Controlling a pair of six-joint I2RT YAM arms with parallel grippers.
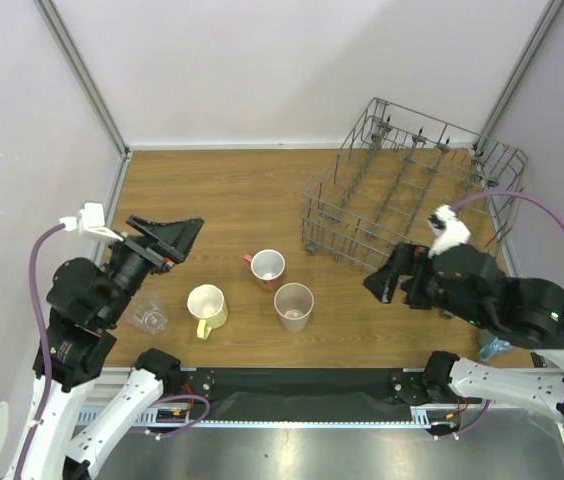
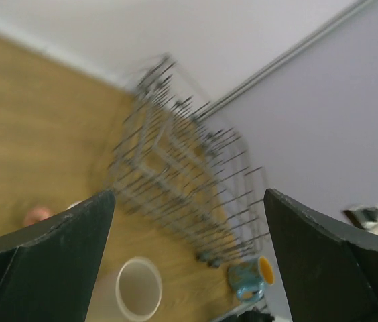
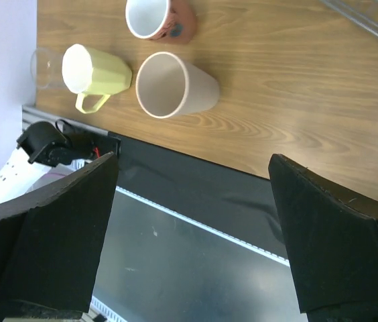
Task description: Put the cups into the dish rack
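Top view: the dish rack (image 1: 412, 190) stands upper right on the bench (image 1: 222, 200). The yellow mug (image 1: 206, 307), pink mug (image 1: 267, 267), beige cup (image 1: 294, 305) and clear glass (image 1: 148, 316) sit lower centre-left (a blue tumbler (image 1: 492, 348) peeks out lower right).

Left wrist view: the left end effector (image 2: 189, 198) is spread and empty.

Right wrist view: the right end effector (image 3: 192, 157) is also spread and empty.

The cups are probably light, stiff, smooth and breakable. Pinch a rim wall with 1 finger inside; the glass looks slipperiest. No readable writing.
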